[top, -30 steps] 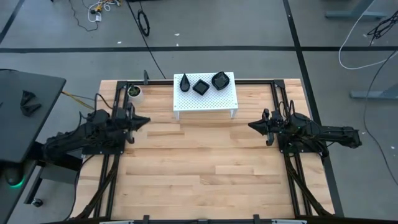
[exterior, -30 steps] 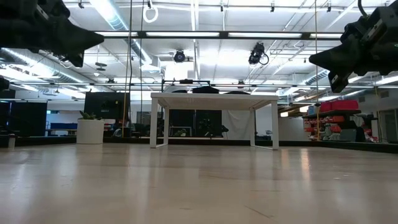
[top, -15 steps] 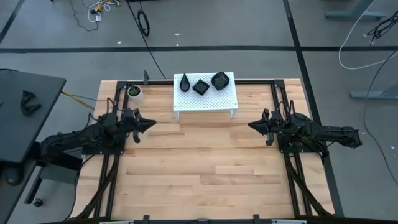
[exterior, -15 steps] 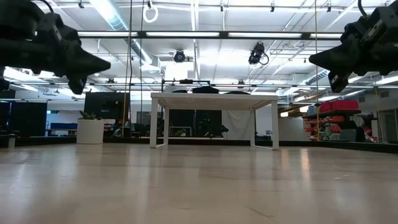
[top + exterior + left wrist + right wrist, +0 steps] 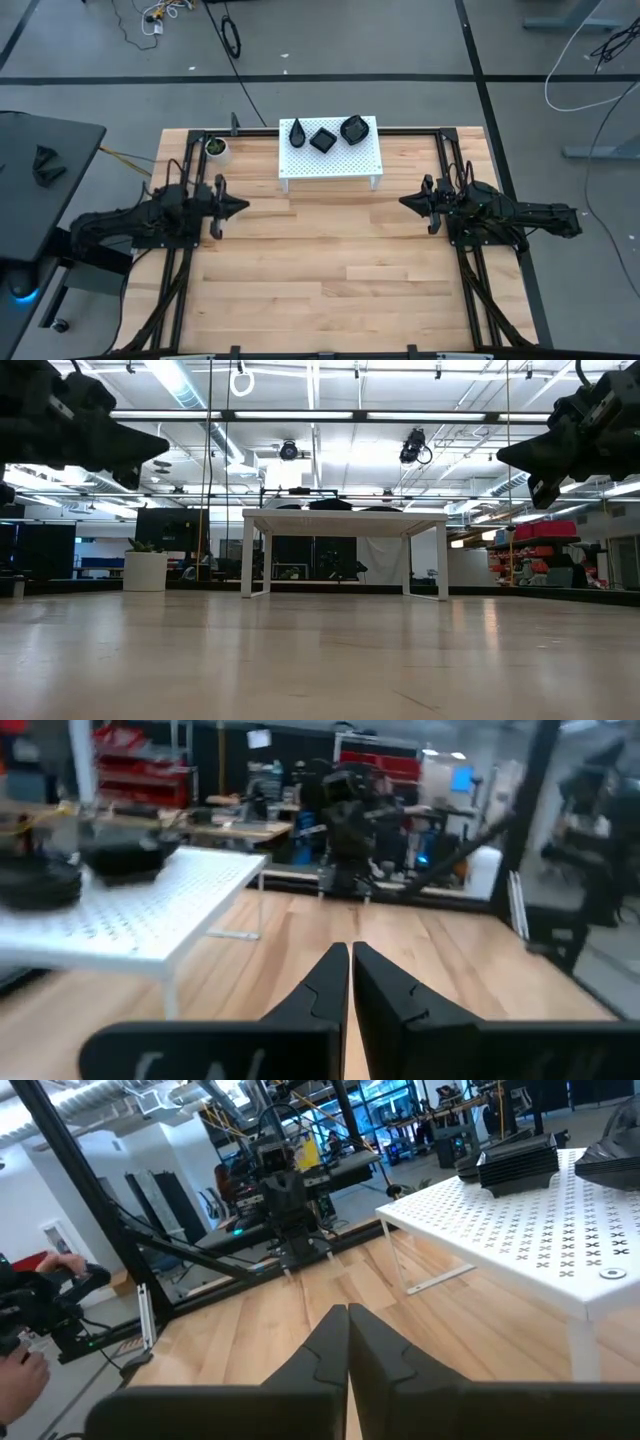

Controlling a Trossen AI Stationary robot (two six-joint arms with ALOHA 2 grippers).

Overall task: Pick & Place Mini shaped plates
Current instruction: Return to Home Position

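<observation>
Three mini shaped plates, glossy black, rest on a white perforated stand (image 5: 329,160) at the table's far middle: a teardrop (image 5: 298,131), a square (image 5: 322,139) and a rounded shell (image 5: 354,128). The wrist views show the plates as dark stacks (image 5: 125,855) (image 5: 515,1160) on the stand. My left gripper (image 5: 243,205) (image 5: 350,952) hovers shut at the table's left, pointing level toward the right. My right gripper (image 5: 402,203) (image 5: 348,1312) hovers shut at the table's right, pointing level toward the left. Neither holds anything.
A small white pot with a green plant (image 5: 216,147) stands at the far left corner, beside the stand. Bare wooden tabletop (image 5: 330,270) lies between the arms and toward the near edge. A person's hands (image 5: 45,1280) show in the room beyond the table.
My left gripper has swung a little toward the table's near edge and sunk slightly, staying level. The plates and my right arm have kept still.
</observation>
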